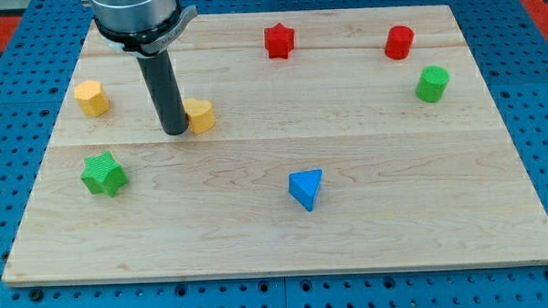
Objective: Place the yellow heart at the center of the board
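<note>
The yellow heart (200, 114) lies on the wooden board (286, 227), left of the board's middle and a little toward the view's top. My tip (175, 131) stands right against the heart's left side, touching or nearly touching it. The dark rod rises from the tip to the arm's head at the view's top left. No block lies at the board's middle.
A yellow hexagon-like block (92, 97) sits at the left. A green star (104, 173) lies below it. A red star (278, 40) and red cylinder (399, 42) sit along the top. A green cylinder (431, 84) is at the right. A blue triangle (306, 188) lies below centre.
</note>
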Robot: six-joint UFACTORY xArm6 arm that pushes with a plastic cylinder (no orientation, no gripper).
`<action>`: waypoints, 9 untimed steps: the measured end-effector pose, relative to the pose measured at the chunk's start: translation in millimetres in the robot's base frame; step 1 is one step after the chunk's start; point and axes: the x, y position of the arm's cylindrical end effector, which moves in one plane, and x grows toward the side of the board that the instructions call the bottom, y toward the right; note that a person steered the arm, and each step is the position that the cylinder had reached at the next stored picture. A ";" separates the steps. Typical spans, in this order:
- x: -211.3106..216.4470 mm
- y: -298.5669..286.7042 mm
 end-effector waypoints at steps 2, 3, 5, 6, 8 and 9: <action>-2.5 2.7; -2.5 11.1; -7.9 11.0; -12.3 9.3; -14.9 16.4; -23.6 6.3</action>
